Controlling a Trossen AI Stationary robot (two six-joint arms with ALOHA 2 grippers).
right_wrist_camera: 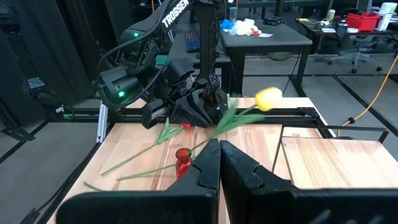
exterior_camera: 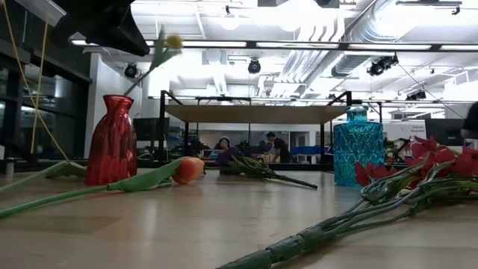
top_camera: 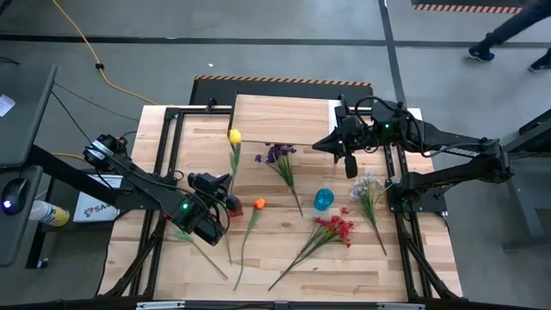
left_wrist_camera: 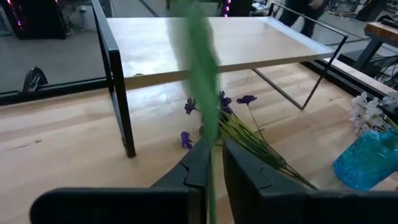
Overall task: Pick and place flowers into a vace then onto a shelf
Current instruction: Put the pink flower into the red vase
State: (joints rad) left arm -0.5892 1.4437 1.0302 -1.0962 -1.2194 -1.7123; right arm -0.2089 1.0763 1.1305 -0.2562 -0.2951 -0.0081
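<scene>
- Yellow tulip (top_camera: 234, 136) has its stem leaning out of the red vase (top_camera: 233, 205), its head at twelve o'clock from the vase, beside the shelf (top_camera: 284, 119).
- My left claw (left_wrist_camera: 214, 163) sits narrow around that green stem, above the vase.
- Orange tulip (top_camera: 259, 204) lies at three o'clock of the vase; purple spray (top_camera: 275, 155) and blue vase (top_camera: 323, 200) lie farther that way.
- My right claw (right_wrist_camera: 219, 149) hangs pinched together, empty, near the shelf's right edge.

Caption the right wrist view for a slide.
Left gripper slightly open around the yellow tulip's stem above the red vase.
</scene>
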